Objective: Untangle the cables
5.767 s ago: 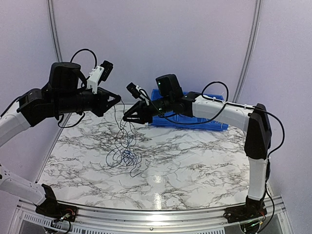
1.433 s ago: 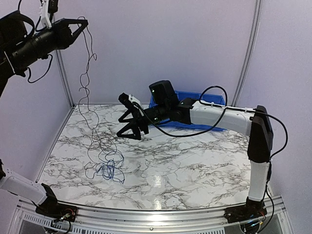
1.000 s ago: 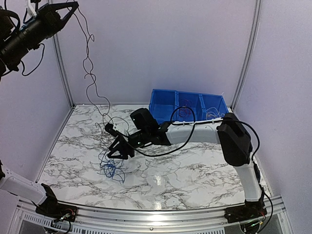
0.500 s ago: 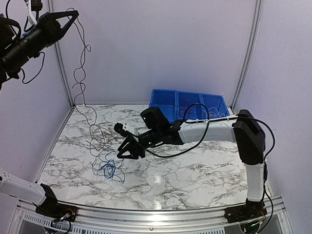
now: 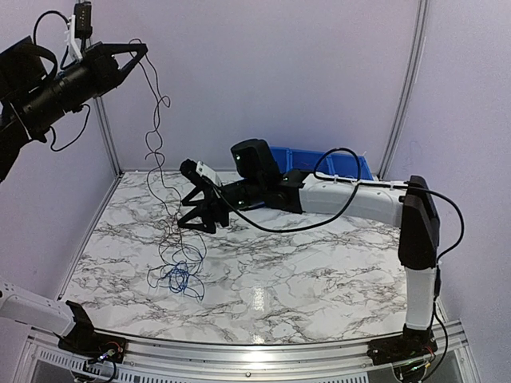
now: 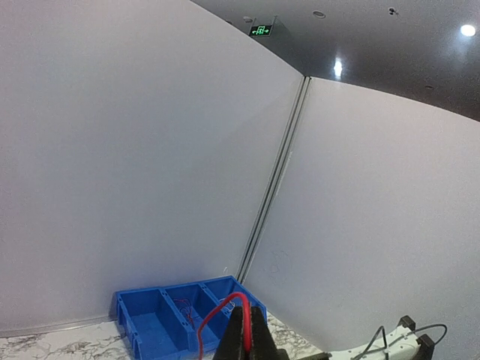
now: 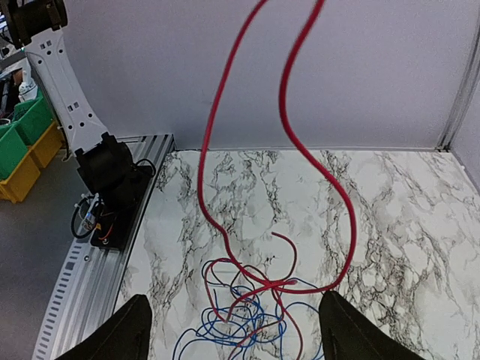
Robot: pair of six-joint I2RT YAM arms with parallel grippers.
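Left gripper (image 5: 140, 50) held high, pressed together, red cable (image 6: 217, 311) pinched at tip. Cable hung down from it to tangled cables (image 5: 177, 275) on bench (image 5: 319, 271). Right gripper (image 5: 196, 226) spread wide, nothing held; tangled cables below it.

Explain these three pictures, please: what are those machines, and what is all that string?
Two robot arms stand at a marble table. One picture looks down from above; the other two come from cameras on the wrists. The left end effector, raised high, is pinched shut on a red cable hanging down to a tangle of thin cables on the table. The right end effector hovers open near the hanging strand, holding nothing. A blue bin sits behind.
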